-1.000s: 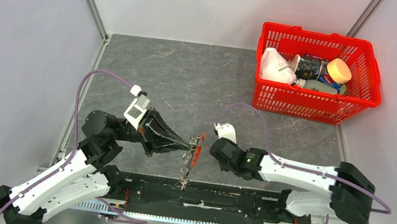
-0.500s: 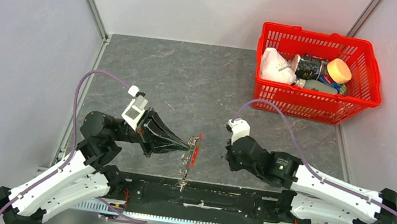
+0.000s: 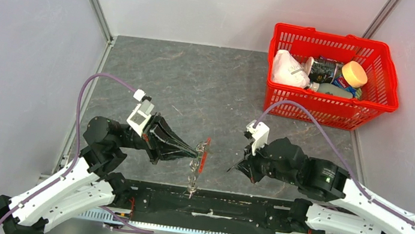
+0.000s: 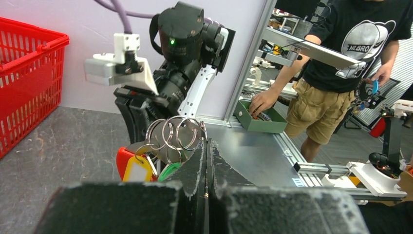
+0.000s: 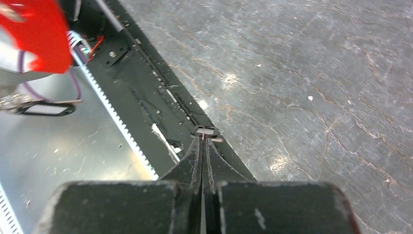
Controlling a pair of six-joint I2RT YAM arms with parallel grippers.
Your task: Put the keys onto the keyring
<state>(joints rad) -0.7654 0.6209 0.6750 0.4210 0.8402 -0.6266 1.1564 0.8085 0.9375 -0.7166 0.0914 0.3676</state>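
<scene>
The keyring [image 4: 178, 134] hangs pinched in the left end effector [image 3: 197, 150], up above the bench [image 3: 197, 85]; the left wrist and top external views show its shiny rings; the right end effector [image 5: 203, 133], nearby, is clenched on nothing.

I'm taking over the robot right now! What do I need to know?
Left hand: shut on the keyring, held in the air. A green key and a red tag hang by it.
Right hand: shut, apart from the keyring, off to its right. A tiny thing sits at its tips, too small to name.
Done: keyring is picked up. I can't tell if the green key is threaded on.
Left: get the other keys onto the keyring.
</scene>
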